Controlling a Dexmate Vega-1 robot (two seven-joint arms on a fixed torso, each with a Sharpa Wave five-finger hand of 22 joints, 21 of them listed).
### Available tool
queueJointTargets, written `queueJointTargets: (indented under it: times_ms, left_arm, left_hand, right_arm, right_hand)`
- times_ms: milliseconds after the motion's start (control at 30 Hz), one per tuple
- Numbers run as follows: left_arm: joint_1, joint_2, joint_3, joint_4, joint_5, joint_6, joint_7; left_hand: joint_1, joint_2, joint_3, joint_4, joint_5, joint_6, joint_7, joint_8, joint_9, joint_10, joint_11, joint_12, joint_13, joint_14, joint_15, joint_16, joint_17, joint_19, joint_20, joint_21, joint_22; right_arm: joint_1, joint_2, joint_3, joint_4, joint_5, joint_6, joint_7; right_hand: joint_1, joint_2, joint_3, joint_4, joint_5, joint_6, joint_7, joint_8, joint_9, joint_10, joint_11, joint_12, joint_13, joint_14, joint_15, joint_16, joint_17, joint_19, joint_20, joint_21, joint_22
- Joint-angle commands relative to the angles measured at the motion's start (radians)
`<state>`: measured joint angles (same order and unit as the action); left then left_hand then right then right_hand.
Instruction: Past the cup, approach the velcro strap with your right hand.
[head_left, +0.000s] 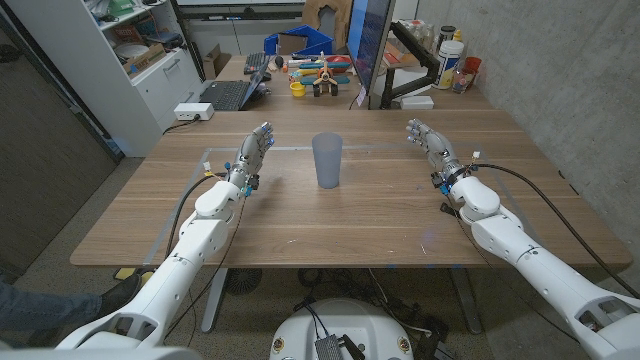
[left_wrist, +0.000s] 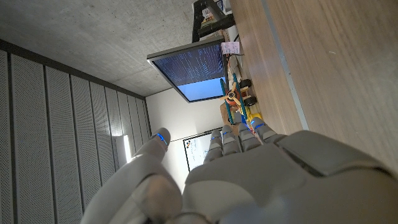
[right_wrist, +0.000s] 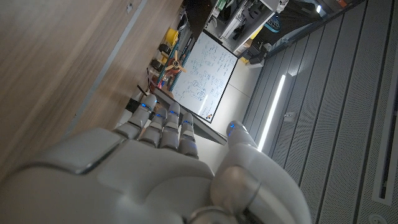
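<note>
At the left, left hand (head_left: 250, 157): fingers stretched out and a little apart, holding nothing, waiting near the left side of the bench (head_left: 300, 225). No part in the approach, by the look of it.

In the middle, cup (head_left: 327, 160): upright, translucent, untouched, well apart from both hands.

Beyond the cup, at the far edge, bright toys (head_left: 320, 75) and a monitor (head_left: 372, 40). Velcro strap: cannot be made out anywhere among them or on the bare wood, so no telling where the target lies.

At the right, right hand (head_left: 433, 150): fingers straight and loosely spread, gripping nothing, about level with the cup and off to its side.

Judged from this: approach barely begun. Left to do: finding the strap, carrying the right hand on past the cup without clipping it, and closing in on the strap.
</note>
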<state>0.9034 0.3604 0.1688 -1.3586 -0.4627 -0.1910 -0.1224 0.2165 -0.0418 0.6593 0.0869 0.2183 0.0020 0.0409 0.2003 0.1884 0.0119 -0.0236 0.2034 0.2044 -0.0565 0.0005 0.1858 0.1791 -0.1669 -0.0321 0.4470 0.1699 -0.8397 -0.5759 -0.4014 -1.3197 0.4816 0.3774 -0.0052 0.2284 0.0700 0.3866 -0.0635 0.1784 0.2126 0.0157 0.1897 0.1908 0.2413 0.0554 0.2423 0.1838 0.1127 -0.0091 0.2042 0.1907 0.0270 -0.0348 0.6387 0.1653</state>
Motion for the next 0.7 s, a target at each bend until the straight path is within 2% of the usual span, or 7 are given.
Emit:
queueJointTargets:
  times_ms: [33, 233, 500, 700]
  left_arm:
    - [0.008, -0.005, -0.005, -0.01, 0.005, -0.012, 0.006]
    - [0.01, -0.006, -0.003, -0.014, 0.006, -0.013, 0.01]
    - [0.013, -0.004, 0.001, -0.022, 0.01, -0.005, 0.015]
    - [0.017, -0.002, 0.004, -0.035, 0.014, 0.002, 0.024]
  left_hand:
    - [0.01, 0.005, 0.003, -0.009, 0.004, 0.01, 0.002, 0.005, 0.001, 0.004, -0.004, 0.006, 0.001, -0.003, 0.002, 0.006, 0.003, -0.027, -0.007, -0.008, 0.004]
    - [0.012, 0.007, 0.003, -0.01, 0.004, 0.012, 0.0, 0.005, 0.001, 0.005, -0.004, 0.007, 0.0, -0.003, 0.002, 0.006, 0.002, -0.026, -0.006, -0.01, 0.004]
    - [0.015, 0.009, 0.004, -0.012, 0.004, 0.016, -0.001, 0.006, 0.001, 0.005, -0.006, 0.007, -0.001, -0.002, 0.002, 0.006, 0.002, -0.027, -0.004, -0.013, 0.004]
    - [0.016, 0.01, 0.004, -0.013, 0.004, 0.019, -0.001, 0.006, 0.001, 0.007, -0.008, 0.007, -0.002, -0.002, 0.001, 0.006, 0.002, -0.026, -0.004, -0.016, 0.004]
  right_arm:
    - [-0.003, -0.013, -0.003, 0.0, -0.038, 0.034, -0.004]
    - [-0.009, -0.021, 0.0, -0.007, -0.044, 0.04, -0.006]
    - [-0.014, -0.028, 0.005, -0.002, -0.053, 0.059, -0.006]
    - [-0.02, -0.023, 0.012, 0.01, -0.065, 0.076, -0.029]
  right_hand:
    - [0.005, -0.005, 0.001, -0.009, 0.007, 0.001, -0.006, 0.009, 0.002, 0.006, -0.003, 0.004, 0.005, 0.012, -0.011, 0.005, 0.0, 0.014, -0.027, -0.006, 0.004]
    - [0.004, -0.007, 0.0, -0.011, 0.008, -0.001, -0.01, 0.008, 0.002, 0.008, -0.007, 0.004, 0.005, 0.016, -0.016, 0.005, -0.001, 0.024, -0.036, -0.007, 0.004]
    - [-0.001, -0.012, -0.004, -0.011, 0.008, 0.0, -0.017, 0.009, 0.002, 0.015, -0.015, 0.005, 0.005, 0.019, -0.019, 0.005, -0.001, 0.034, -0.037, -0.012, 0.003]
    - [-0.003, -0.014, -0.006, -0.012, 0.009, 0.003, -0.02, 0.01, 0.002, 0.022, -0.012, 0.006, 0.006, 0.026, -0.02, 0.006, -0.001, 0.037, -0.037, -0.016, 0.003]
